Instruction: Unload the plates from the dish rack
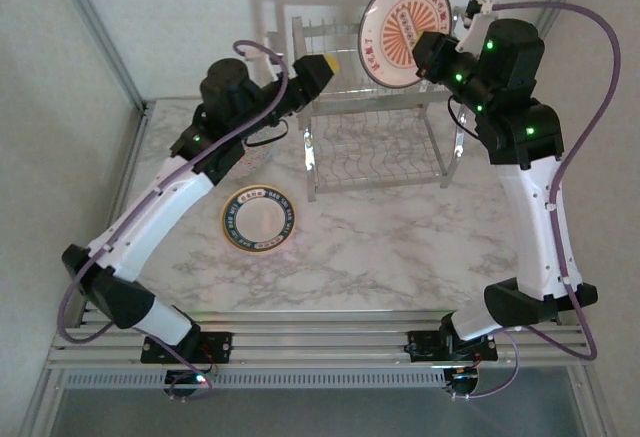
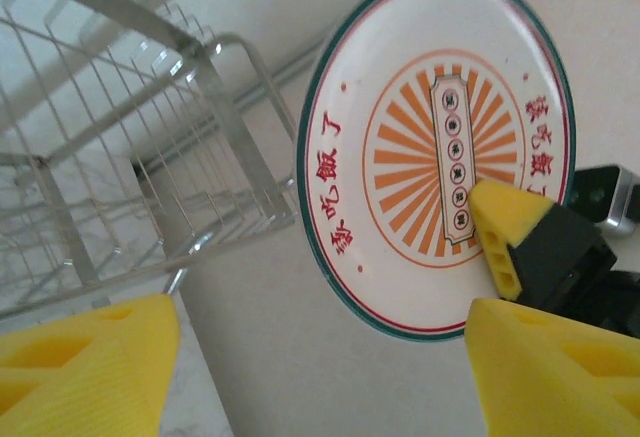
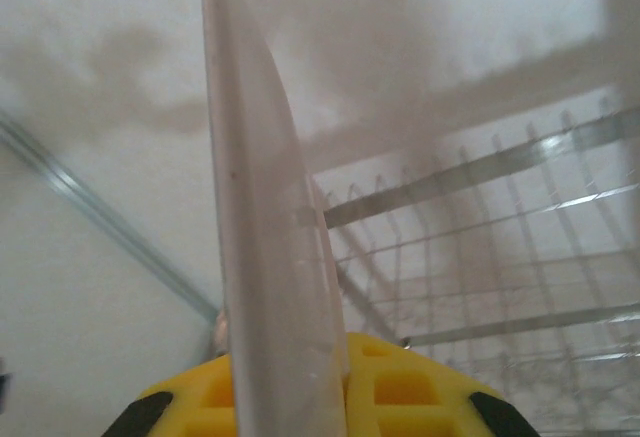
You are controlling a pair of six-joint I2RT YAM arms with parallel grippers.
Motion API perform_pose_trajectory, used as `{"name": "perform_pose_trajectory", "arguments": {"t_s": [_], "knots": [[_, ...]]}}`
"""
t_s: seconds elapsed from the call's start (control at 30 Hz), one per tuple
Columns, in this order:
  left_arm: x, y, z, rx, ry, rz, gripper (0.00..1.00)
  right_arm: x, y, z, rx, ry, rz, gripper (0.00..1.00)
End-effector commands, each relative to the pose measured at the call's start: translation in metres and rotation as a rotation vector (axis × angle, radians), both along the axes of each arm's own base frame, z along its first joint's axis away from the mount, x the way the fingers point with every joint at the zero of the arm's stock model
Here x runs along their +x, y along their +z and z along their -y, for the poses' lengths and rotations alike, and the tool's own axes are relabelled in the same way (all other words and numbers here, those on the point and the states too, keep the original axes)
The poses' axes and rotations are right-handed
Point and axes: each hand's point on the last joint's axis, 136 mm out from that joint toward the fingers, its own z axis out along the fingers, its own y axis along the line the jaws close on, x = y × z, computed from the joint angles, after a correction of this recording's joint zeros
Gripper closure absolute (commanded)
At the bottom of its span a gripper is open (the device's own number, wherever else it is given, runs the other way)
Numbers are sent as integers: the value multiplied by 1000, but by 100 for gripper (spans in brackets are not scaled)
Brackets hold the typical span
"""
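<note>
Squeezing yellow pads (image 3: 400, 392) of the right hand (image 1: 428, 57) shut on the rim of the sunburst plate (image 1: 400, 22), holding it upright and edge-on to the wrist. Hanging it above the back right end of the dish rack (image 1: 380, 147), apparently clear of the wires. Keeping the left hand (image 1: 325, 65) spread wide and gripping nothing near the rack's left end, facing the plate's painted side. Judging the coming move: closing the left hand on the plate as well, both hands holding it upright above the middle of the rack, back from the green-rimmed plate (image 1: 259, 219) lying flat nearer the left arm.
</note>
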Motion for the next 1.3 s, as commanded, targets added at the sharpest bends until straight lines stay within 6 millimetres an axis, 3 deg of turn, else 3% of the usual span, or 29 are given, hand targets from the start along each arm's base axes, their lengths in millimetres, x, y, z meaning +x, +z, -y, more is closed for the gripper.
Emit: {"name": "perform_pose_trajectory", "arguments": {"t_s": [0.0,0.1,0.2,0.53,0.87,1.03,1.2,1.23,1.27], "knots": [[-10,15,18,-1,-74,41,27,-22,26,-20,164,187,25,100],[-6,11,27,-2,-86,27,33,-22,22,-21,220,224,-3,100],[-2,4,32,8,-89,7,48,-19,18,-20,269,243,-21,100],[3,-4,36,12,-74,-17,49,-8,6,-32,361,340,-95,100],[7,-5,37,1,-56,-24,56,-13,-7,-45,362,396,-161,100],[7,0,37,-14,-55,-16,69,-17,-16,-49,350,393,-189,100],[6,-1,36,-11,-54,-20,70,-20,-17,-55,346,416,-206,100],[6,-1,36,-13,-53,-19,73,-21,-19,-56,339,416,-210,100],[5,0,35,-15,-53,-18,83,-22,-20,-58,332,418,-213,100]]}}
